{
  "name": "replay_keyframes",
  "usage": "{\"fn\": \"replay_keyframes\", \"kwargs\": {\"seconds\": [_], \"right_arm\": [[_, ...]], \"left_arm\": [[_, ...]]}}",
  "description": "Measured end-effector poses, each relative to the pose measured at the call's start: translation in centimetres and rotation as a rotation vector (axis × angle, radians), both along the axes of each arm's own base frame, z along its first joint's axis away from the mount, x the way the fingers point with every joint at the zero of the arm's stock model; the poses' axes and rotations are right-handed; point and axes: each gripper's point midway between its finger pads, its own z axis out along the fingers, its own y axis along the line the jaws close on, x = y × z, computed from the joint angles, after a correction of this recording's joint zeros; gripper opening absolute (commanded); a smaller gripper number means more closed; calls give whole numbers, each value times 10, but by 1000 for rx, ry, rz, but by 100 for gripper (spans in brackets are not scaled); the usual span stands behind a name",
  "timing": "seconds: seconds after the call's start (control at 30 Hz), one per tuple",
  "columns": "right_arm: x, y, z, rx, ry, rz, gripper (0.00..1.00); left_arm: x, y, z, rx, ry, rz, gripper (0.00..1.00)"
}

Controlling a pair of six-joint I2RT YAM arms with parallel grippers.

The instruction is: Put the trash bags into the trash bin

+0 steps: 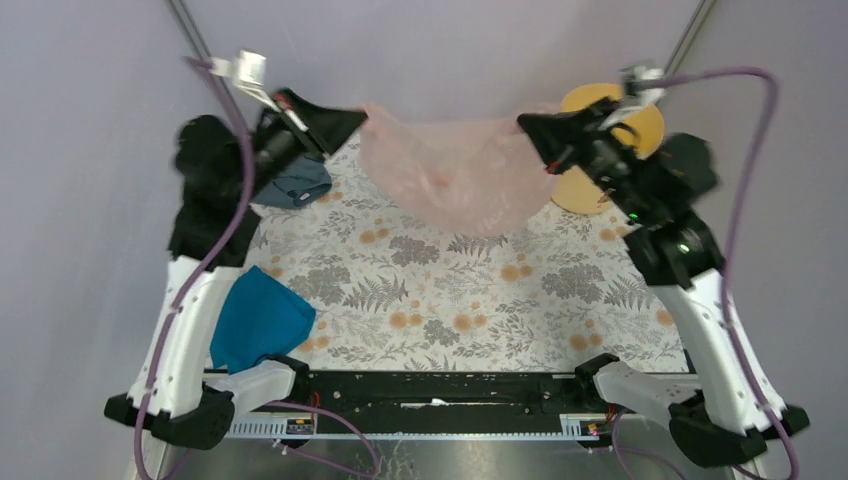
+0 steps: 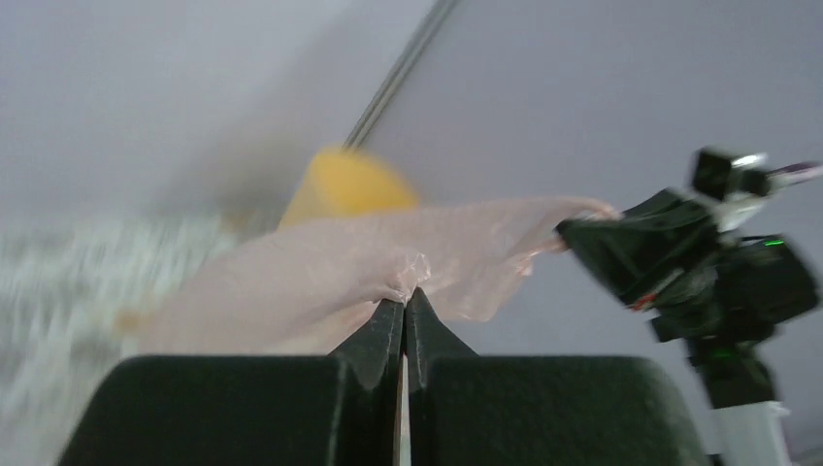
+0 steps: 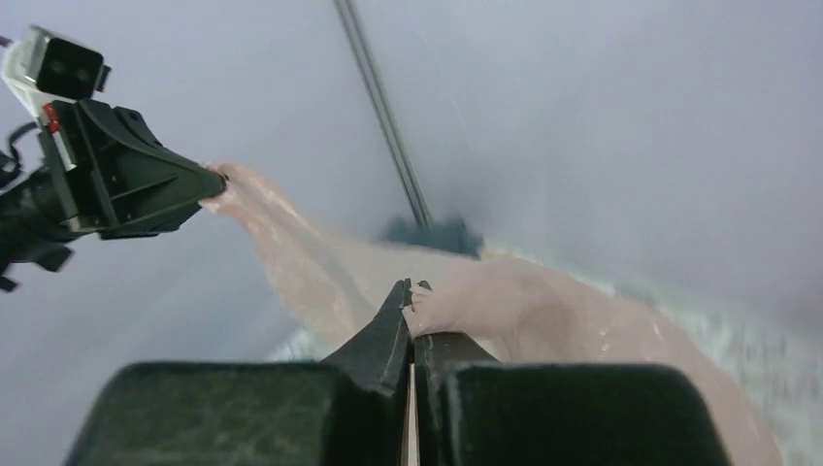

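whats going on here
Two robot arms hold a thin, translucent pale pink plastic bag stretched between them in the air, the left fingers and right fingers each shut on an edge. The round yellow-orange plastic bucket sits just beyond the right fingers; the bag is not in it yet.

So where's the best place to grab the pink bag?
By its top edge, one corner from each side, as the left gripper and right gripper do: the bag is filmy and limp, so pinched corners spread it while the middle sags.
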Motion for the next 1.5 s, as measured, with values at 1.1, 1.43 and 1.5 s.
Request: {"fn": "replay_keyframes", "kwargs": {"seconds": [1.1,1.43,1.5], "right_arm": [[-117,104,-200,-41,572,511,0],[-117,126,-205,77,570,502,1],[-115,129,-201,91,554,506,9]], "left_arm": [[-113,40,-116,138,155,-12,0],[-95,-12,-126,42,258,-219,0],[-100,-26,-131,41,276,-272,0]]}}
